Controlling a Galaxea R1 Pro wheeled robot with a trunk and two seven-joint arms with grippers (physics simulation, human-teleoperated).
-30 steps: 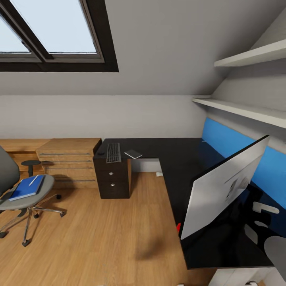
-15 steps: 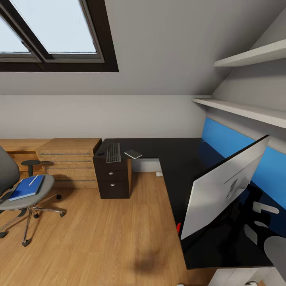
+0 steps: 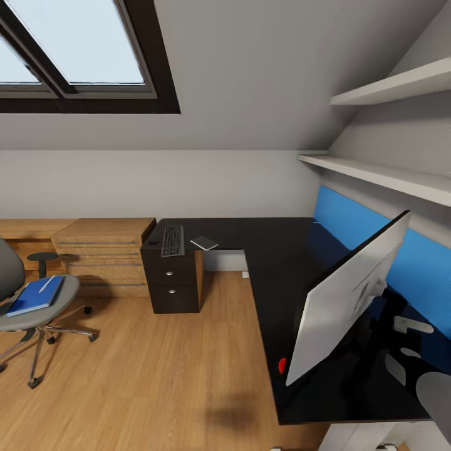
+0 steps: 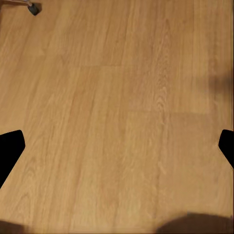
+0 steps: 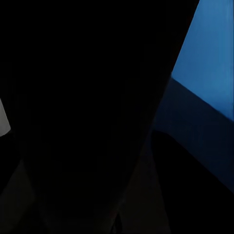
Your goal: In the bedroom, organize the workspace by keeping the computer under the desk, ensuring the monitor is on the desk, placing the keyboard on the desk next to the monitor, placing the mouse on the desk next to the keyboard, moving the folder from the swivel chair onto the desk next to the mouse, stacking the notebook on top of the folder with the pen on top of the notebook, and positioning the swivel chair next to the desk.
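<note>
The left gripper (image 4: pixel 119 146) hangs wide open over bare floor (image 4: pixel 122 97), the right's state can't be told — folder (image 3: pixel 35 295) on the chair (image 3: pixel 37 310), keyboard (image 3: pixel 173 240) on the desk (image 3: pixel 275 250).

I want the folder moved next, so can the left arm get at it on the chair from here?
Probably not yet. The folder lies on the chair seat, far across open floor; the left hand hangs over bare boards.

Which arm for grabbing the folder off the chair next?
Probably left. The folder lies on the chair at the robot's left, across open floor, where the left pincer hangs open. The right wrist camera faces the desk.
</note>
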